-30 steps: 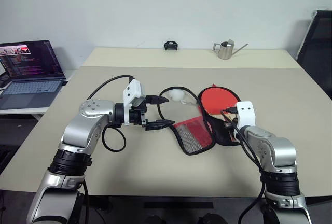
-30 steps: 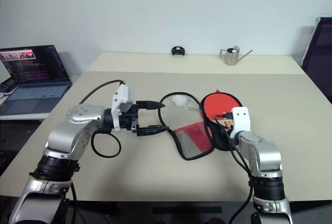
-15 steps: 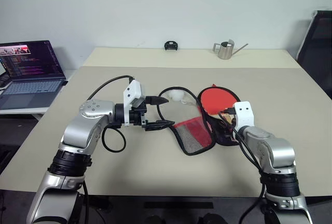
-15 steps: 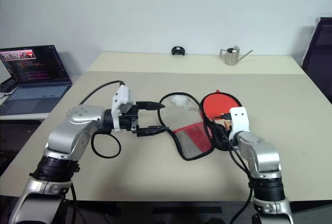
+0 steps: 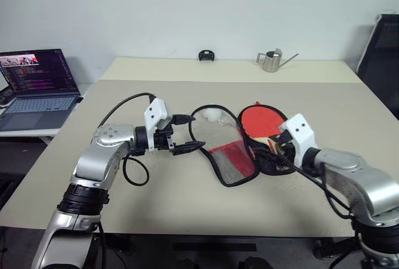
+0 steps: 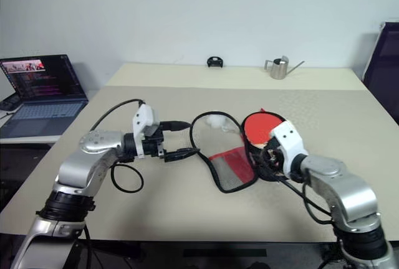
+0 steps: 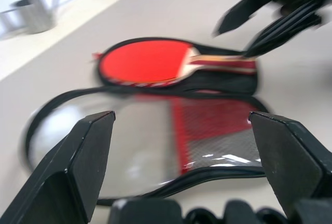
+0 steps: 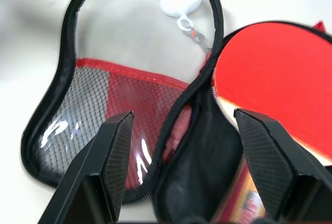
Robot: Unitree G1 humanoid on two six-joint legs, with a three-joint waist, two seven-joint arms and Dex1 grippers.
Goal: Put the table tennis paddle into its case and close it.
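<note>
On the beige counter (image 5: pixel 187 207) the case (image 5: pixel 240 157) lies unzipped and spread flat, its two halves side by side. Inside the black half on the robot's right rests the table tennis paddle (image 5: pixel 259 121). Its long axis runs from far to near: the red round blade points away from the robot and the striped wooden handle points toward the robot, under the right gripper (image 8: pixel 181 182). The other half, with clear window, red band and black mesh, holds nothing; a small white ball-shaped holder (image 5: pixel 211 114) lies at its far rim. The right jaws are parted above the handle end, gripping nothing. The left gripper (image 5: pixel 187 134) hovers beside the open flap, jaws wide apart and empty.
</note>
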